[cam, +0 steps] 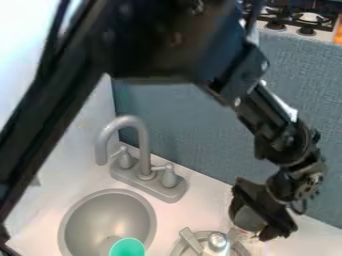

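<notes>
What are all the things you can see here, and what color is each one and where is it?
Sink: one, grey, lower left
Cup: one, green, at the sink's lower side
Faucet: one, grey, behind the sink
Handles: two, grey, beside the faucet
Metal thing: one, silvery, bottom edge
Grey thing: one, at the end effector, too unclear to name
Stove: one, white and black, top right
Orange thing: one, right edge
Counter: one, white, around the sink
Panel: one, blue-grey, behind the counter
Arm: one, black, from the top
End effector: one, black, lower right
</notes>
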Tool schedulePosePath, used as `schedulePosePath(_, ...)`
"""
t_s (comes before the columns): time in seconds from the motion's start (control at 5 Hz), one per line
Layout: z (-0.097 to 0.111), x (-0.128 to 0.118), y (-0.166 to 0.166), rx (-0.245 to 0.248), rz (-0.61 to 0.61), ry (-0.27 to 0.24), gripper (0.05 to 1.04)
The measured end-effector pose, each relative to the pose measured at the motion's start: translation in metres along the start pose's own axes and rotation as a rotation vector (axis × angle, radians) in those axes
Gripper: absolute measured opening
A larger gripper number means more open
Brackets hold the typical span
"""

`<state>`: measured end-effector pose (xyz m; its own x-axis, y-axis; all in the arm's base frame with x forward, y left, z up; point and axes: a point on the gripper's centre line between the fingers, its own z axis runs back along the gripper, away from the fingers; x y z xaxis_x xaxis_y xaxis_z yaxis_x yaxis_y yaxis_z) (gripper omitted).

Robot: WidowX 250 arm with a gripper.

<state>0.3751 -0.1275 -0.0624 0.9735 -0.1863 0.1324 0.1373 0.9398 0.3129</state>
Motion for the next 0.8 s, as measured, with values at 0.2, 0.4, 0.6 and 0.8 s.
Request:
schedulePosePath(0.2, 0.013, -0.006, 0.004, -0.019, 0.025, -0.001, 1.000)
schedulePosePath(0.4, 0.040, -0.017, 0.004, -0.043, 0.064, -0.036, 1.000)
schedulePosePath(0.6, 0.068, -0.040, -0.008, -0.111, 0.083, -0.033, 1.000)
schedulePosePath(0.8, 0.092, -0.062, -0.007, -0.215, 0.161, -0.038, 1.000)
